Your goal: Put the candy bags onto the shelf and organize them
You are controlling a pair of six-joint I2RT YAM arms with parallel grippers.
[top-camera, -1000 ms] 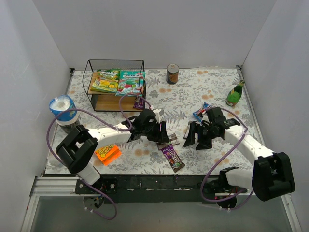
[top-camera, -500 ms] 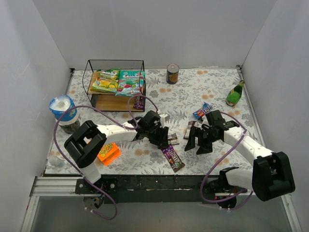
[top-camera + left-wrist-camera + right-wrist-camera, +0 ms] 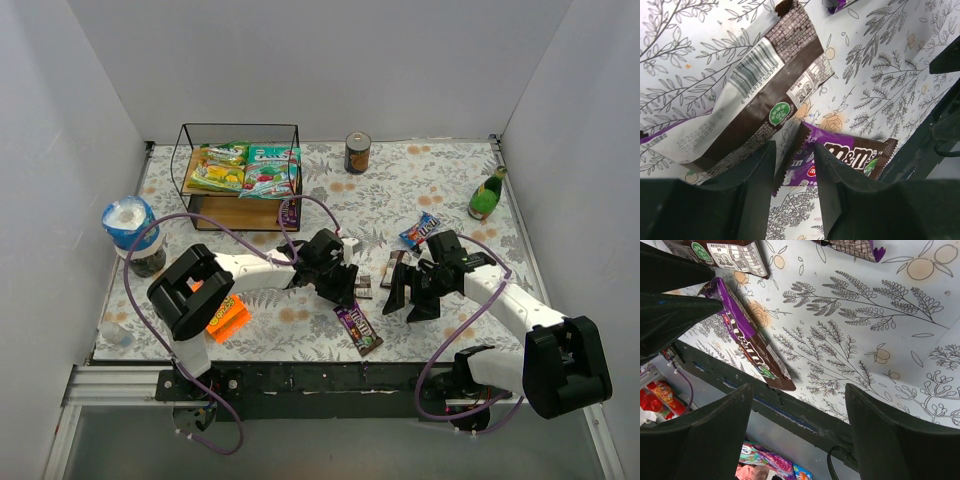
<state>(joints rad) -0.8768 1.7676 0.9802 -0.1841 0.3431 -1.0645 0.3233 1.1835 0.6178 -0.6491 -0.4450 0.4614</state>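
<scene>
The shelf stands at the back left, with a yellow-green candy bag and a teal one on its top board. A purple packet lies by its lower board. My left gripper is open and low over a brown packet. The end of a purple M&M's packet lies between its fingers, not pinched. My right gripper is wide open beside another brown packet. A blue packet lies behind it.
A can stands at the back centre and a green bottle at the right edge. A blue-and-white tub is at the left. An orange flat package lies near the front edge.
My left gripper has come down and slightly nearer, onto the brown and purple packets, and its jaws have narrowed. The right gripper has shifted slightly toward the front.
</scene>
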